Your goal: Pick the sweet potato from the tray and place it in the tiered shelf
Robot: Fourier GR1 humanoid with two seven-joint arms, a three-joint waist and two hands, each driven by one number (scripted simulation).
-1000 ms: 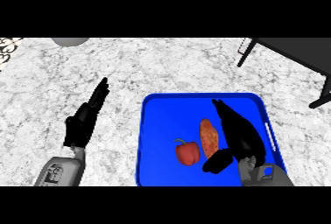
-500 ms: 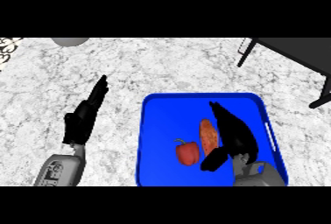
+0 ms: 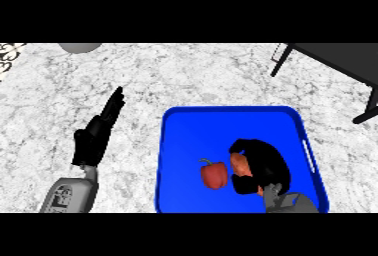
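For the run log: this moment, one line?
phase: grasp; right robot hand: curled on sweet potato; site: blue tray; left robot hand: open

You are looking down at a kitchen: a white, grey-veined marble bench (image 3: 192,75) carries a blue rectangular plastic tray (image 3: 221,109) with food in it, a red bell pepper (image 3: 213,175) and an orange sweet potato (image 3: 238,164). A black metal-legged shelf (image 3: 332,55) stands at the far right corner.

sweet potato (image 3: 237,164): orange, only a sliver showing, wrapped by the curled right hand (image 3: 263,166), over the tray's near half
tray (image 3: 221,127): blue, rectangular, raised rim, lying flat
tiered shelf (image 3: 332,56): dark, black-legged, far right corner
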